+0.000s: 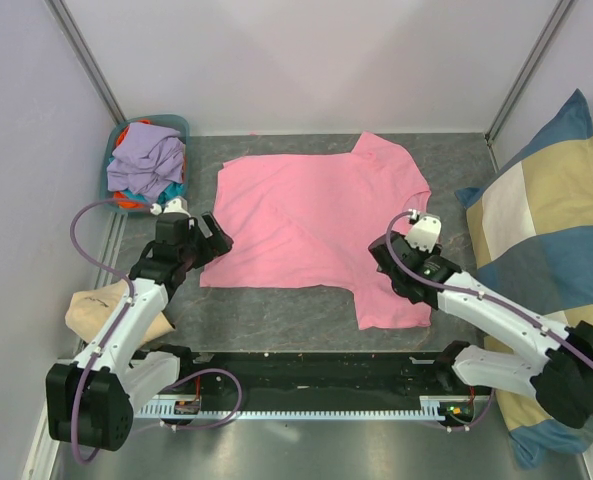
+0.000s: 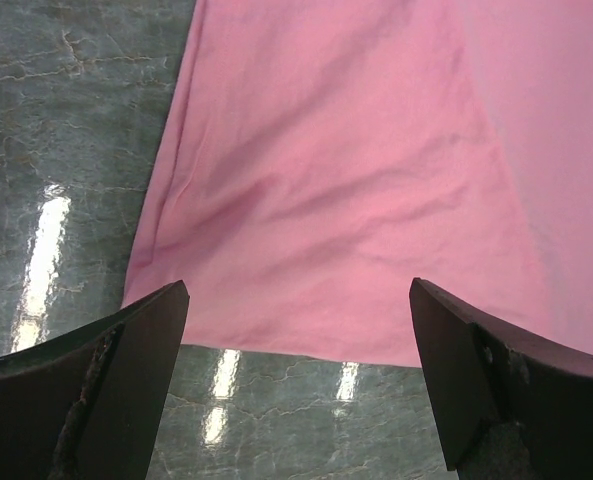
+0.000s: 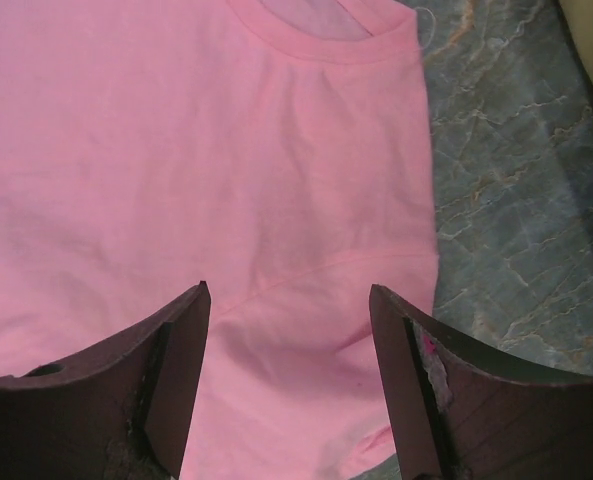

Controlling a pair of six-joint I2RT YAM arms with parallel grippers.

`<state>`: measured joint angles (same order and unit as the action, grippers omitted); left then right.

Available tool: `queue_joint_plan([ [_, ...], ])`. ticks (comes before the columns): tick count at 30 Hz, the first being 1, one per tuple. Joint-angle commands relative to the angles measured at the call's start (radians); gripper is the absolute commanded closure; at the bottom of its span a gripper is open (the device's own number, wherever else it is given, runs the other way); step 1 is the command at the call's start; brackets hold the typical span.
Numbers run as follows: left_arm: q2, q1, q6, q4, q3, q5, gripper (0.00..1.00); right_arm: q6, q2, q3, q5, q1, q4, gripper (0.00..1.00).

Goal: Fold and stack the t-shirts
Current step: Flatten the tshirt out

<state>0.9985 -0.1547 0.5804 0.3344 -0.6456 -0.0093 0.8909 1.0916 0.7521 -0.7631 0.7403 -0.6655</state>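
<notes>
A bright pink t-shirt (image 1: 311,215) lies spread flat on the grey table, hem to the left and collar to the right. My left gripper (image 1: 217,239) is open and empty, low over the hem's near-left corner. In the left wrist view (image 2: 298,290) the near side edge of the pink shirt (image 2: 356,180) runs between its jaws. My right gripper (image 1: 384,258) is open and empty over the shoulder next to the near sleeve. In the right wrist view (image 3: 289,290) the sleeve seam lies between its jaws, with the shirt's collar (image 3: 316,45) ahead. More t-shirts (image 1: 148,160), lavender, teal and orange, are piled in a basket.
The teal basket (image 1: 179,125) stands at the back left corner. A big blue-and-cream checked cushion (image 1: 551,230) leans along the right side. A beige cloth (image 1: 96,310) lies by the left arm. Walls close in the table at the back and left.
</notes>
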Motion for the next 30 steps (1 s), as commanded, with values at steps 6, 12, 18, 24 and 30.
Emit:
queue_joint_plan([
  [6,-0.011,-0.002,-0.016,-0.04,0.003,0.014,0.0,-0.037,0.048,-0.124,0.149,-0.061,0.129,0.26],
  [12,-0.006,-0.002,-0.008,-0.049,0.02,0.022,0.0,0.029,-0.048,-0.236,0.241,-0.059,0.121,0.26],
  [18,-0.012,0.0,-0.004,-0.049,0.032,0.022,0.0,0.085,-0.15,-0.307,0.318,-0.052,0.081,0.26],
  [24,-0.011,-0.002,-0.001,-0.051,0.037,0.025,0.0,0.117,-0.216,-0.31,0.346,-0.024,0.017,0.25],
  [30,-0.015,-0.002,-0.001,-0.051,0.041,0.025,0.0,0.14,-0.251,-0.301,0.367,0.001,-0.04,0.25],
])
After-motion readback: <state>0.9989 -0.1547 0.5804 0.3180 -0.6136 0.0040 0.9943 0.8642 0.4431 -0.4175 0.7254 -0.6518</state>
